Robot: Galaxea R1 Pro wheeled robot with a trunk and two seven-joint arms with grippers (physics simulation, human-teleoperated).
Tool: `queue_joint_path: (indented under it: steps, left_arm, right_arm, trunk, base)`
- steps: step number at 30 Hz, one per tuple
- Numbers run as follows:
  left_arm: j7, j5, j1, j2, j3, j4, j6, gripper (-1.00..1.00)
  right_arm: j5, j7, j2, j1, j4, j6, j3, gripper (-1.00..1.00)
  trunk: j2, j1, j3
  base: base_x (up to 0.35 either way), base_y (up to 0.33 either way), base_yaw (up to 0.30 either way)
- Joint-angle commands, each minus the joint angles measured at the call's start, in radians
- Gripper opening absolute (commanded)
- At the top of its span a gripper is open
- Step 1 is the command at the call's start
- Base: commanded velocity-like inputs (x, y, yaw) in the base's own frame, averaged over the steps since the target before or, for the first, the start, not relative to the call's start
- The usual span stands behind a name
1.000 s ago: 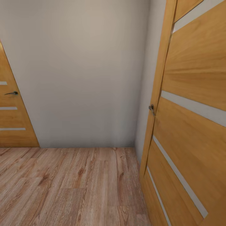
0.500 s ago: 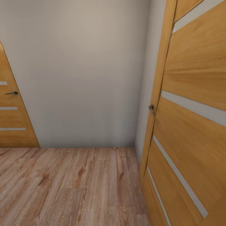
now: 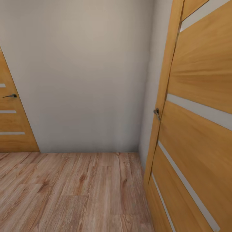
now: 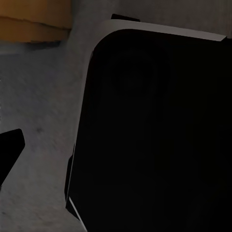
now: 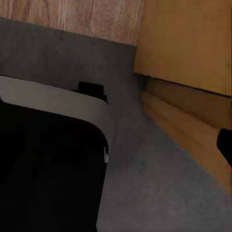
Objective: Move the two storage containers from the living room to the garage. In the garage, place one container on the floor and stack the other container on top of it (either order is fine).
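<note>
Plainly, a clash with the open wooden door (image 3: pixel 196 129) is the main risk: its leaf with pale stripes stands close at the right, and a careless turn of the base could catch its edge or handle (image 3: pixel 156 112). A beige wall (image 3: pixel 83 74) blocks the way ahead, above light wood plank flooring (image 3: pixel 71 190); a second door (image 3: pixel 13 122) is cut off at the left. Neither storage container is seen, so their place cannot be told. Dark robot bodywork (image 4: pixel 154 135) crowds both wrist views; whether the grippers are wide, narrow or holding anything cannot be told.

open door (image 3: pixel 196 135) blocking right, wall (image 3: pixel 83 74) ahead
</note>
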Motion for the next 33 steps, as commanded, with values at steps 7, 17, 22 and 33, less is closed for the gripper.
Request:
queue_joint_path:
  steps: [7, 17, 22, 33]
  left_arm:
    - [0.001, 0.005, 0.000, 0.000, 0.001, 0.000, -0.003, 1.00]
    - [0.001, 0.005, 0.000, 0.000, 0.001, 0.000, -0.004, 1.00]
    - [0.001, 0.005, 0.000, 0.000, 0.001, 0.000, -0.004, 1.00]
    - [0.001, 0.004, 0.000, 0.000, 0.001, 0.000, -0.004, 1.00]
  right_arm:
    - [-0.008, 0.000, 0.000, -0.001, 0.003, -0.006, 0.008, 1.00]
    - [0.001, -0.001, -0.005, -0.001, 0.002, -0.009, 0.009, 1.00]
    - [0.001, -0.001, -0.006, -0.001, 0.002, -0.009, 0.009, 1.00]
    - [0.003, -0.001, -0.007, -0.001, 0.001, -0.011, 0.009, 1.00]
  trunk:
    - [0.000, 0.000, -0.001]
    - [0.000, 0.000, -0.001]
    - [0.000, 0.000, -0.001]
    - [0.000, 0.000, -0.002]
  base:
    - [0.147, 0.000, 0.000]
    - [0.005, 0.000, 0.052]
    - [0.000, 0.000, 0.150]
    - [0.000, 0.000, 0.057]
